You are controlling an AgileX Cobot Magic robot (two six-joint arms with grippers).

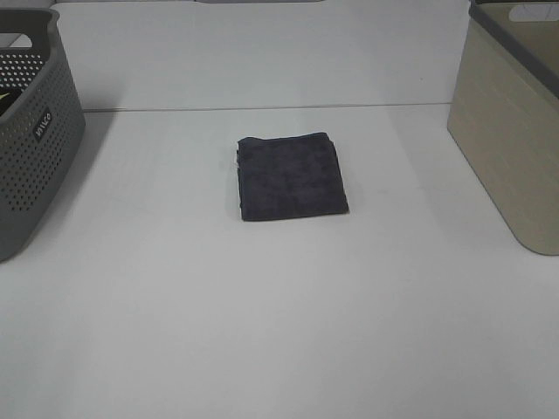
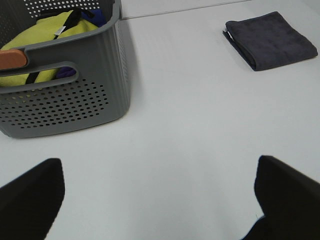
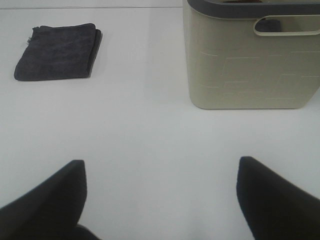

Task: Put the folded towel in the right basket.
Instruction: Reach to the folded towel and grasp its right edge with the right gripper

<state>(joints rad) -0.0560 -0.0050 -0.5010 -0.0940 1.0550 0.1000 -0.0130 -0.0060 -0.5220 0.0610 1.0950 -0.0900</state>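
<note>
A dark grey folded towel [image 1: 291, 176] lies flat in the middle of the white table; it also shows in the left wrist view [image 2: 270, 39] and the right wrist view [image 3: 57, 51]. The beige right basket [image 1: 514, 122] stands at the right edge, also in the right wrist view [image 3: 250, 55]. Neither gripper appears in the high view. My left gripper [image 2: 160, 197] is open and empty, far from the towel. My right gripper [image 3: 160, 197] is open and empty, short of the towel and the basket.
A grey perforated basket [image 1: 35, 131] stands at the left edge; the left wrist view [image 2: 65, 80] shows yellow and blue cloth inside it. The white table [image 1: 279, 332] stretches between the baskets, with a seam line along the back.
</note>
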